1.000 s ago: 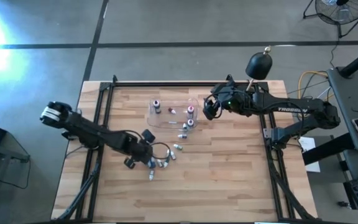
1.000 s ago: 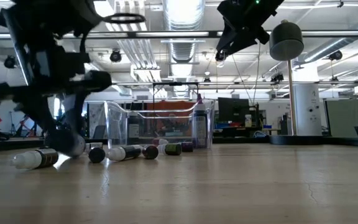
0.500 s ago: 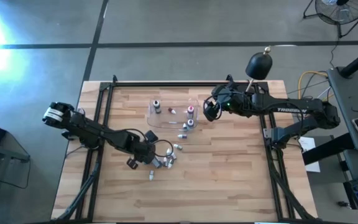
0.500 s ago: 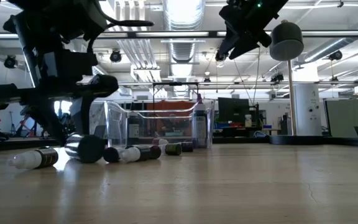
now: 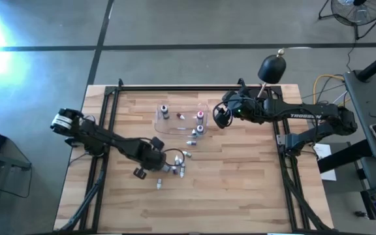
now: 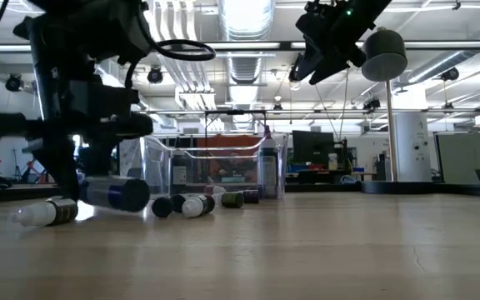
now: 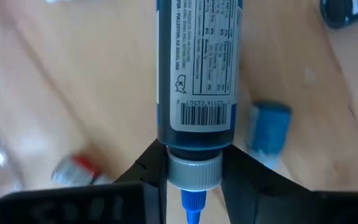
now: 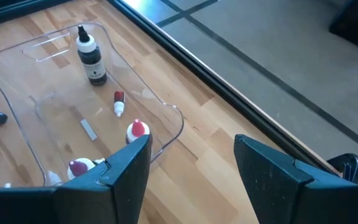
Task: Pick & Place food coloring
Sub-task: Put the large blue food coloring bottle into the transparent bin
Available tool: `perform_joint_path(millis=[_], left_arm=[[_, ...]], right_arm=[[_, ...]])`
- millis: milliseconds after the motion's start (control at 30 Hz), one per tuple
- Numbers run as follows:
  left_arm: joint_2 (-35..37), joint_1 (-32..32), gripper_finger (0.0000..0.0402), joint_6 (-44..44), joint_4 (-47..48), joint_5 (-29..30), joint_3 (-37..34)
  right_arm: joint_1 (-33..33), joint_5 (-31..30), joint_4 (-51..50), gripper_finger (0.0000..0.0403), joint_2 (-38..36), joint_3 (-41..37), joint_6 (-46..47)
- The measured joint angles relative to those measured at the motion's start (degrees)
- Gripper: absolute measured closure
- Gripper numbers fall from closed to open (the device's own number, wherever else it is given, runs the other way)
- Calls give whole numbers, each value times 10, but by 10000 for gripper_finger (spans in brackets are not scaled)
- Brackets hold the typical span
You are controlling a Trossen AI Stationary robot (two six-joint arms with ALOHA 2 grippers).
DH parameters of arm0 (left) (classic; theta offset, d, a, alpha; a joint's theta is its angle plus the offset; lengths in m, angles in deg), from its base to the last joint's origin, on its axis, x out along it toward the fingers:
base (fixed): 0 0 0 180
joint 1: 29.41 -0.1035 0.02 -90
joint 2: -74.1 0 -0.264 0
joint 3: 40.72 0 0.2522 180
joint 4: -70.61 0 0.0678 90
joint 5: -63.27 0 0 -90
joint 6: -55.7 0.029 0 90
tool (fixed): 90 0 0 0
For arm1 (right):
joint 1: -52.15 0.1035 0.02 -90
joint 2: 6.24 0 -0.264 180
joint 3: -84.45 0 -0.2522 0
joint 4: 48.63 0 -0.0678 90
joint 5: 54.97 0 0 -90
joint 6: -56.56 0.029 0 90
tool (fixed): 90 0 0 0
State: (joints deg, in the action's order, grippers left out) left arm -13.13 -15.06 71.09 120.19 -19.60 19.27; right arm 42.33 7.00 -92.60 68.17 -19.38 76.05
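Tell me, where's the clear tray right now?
From above, the tray lies at the table's far middle, holding upright bottles, just beside the right pincer, which hovers open above the table.

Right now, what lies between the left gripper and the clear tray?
In the high view, a few loose food coloring bottles lie on bare wood between the left gripper and the clear tray.
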Motion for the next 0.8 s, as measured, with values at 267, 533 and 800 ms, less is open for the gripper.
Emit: perform_joint_path(millis=[267,533,800], left_arm=[[83,-1,329,-124,229,3,111],[125,-131,319,-434,338,-222,193],[126,-159,317,-607,375,-450,143]], right_arm=[[0,0,5,179,0,0,-2],[1,54,8,179,0,0,0],[1,265,26,179,5,-3,26]])
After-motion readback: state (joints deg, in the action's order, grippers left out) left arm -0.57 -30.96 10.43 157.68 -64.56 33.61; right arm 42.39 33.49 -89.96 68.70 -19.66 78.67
